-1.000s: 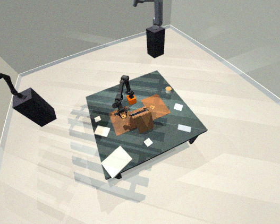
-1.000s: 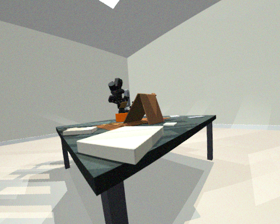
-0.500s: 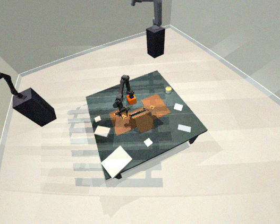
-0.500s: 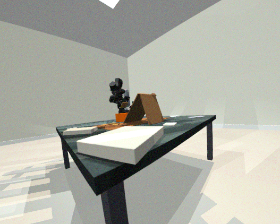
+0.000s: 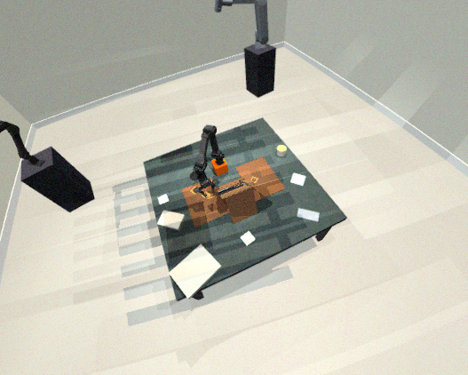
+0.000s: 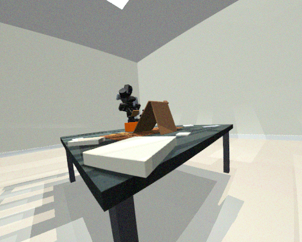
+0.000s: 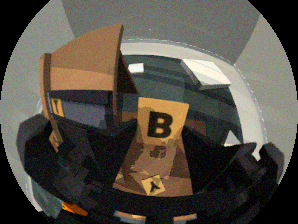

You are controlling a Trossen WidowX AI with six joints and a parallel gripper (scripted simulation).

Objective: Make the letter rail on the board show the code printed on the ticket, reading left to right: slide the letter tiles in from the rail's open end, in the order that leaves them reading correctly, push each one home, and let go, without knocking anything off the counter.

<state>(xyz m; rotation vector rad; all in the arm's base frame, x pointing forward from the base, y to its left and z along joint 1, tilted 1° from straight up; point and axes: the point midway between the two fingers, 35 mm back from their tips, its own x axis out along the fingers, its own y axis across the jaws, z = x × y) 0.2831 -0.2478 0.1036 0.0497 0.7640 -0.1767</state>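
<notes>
one tile, apparently i, sits in the rail [image 7: 82, 111]; the claw [image 5: 209, 190] [image 7: 160, 125], part-open, grips the b tile [image 7: 161, 120] beside the board [image 5: 242, 205] [image 6: 165, 117] [image 7: 85, 72], inward of the counter's [image 5: 290, 231] [image 6: 84, 175] [image 7: 172, 75] edges. b remains, perhaps y [image 7: 153, 185] too.

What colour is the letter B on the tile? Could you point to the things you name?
The B is black on a yellow-orange tile [image 7: 172, 111], clearest in the wrist view.

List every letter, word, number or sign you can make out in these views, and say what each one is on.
"B": on the tile held in the gripper.
"Y": on a small tile lying below it in the wrist view.
"I" or "T", too small to tell: on a tile in the board's rail.
No ticket print is readable.
</notes>
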